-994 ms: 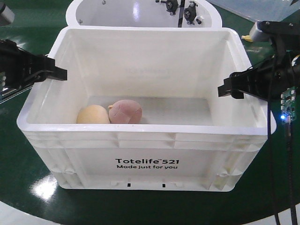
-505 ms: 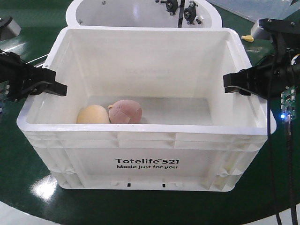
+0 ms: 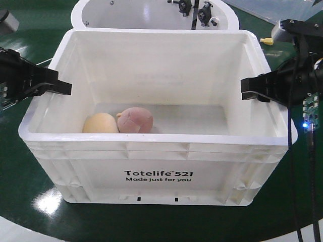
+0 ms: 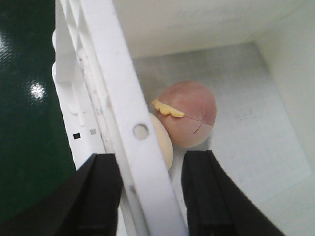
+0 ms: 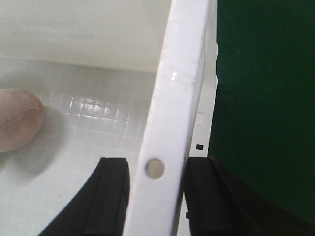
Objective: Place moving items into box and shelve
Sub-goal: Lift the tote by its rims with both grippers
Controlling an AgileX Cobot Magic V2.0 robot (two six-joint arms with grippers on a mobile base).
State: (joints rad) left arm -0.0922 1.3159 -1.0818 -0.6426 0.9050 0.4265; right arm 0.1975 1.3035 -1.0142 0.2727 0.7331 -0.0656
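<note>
Green table (image 3: pixel 20 191), left gripper (image 4: pixel 150 164), right gripper (image 5: pixel 156 167) straddling box (image 3: pixel 161 151) walls

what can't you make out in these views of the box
Front view: underside of the yellow ball, hidden behind the near wall of the box.
Right wrist view: pink ball, cut off by the left edge.
Wrist views: whether the left fingers or right fingers touch the rim; gaps unclear.

- The front-facing view sits raised off the near long wall of the white crate (image 3: pixel 151 156) and looks down into it, with the green surface (image 3: pixel 20 201) around.
- The left wrist view is very close above the left rim, looking down past the left claw (image 4: pixel 150 196).
- The right wrist view does likewise at the right rim, past the right claw (image 5: pixel 158 196).
- All three share the crate floor and the pink ball (image 3: pixel 135 120).
</note>
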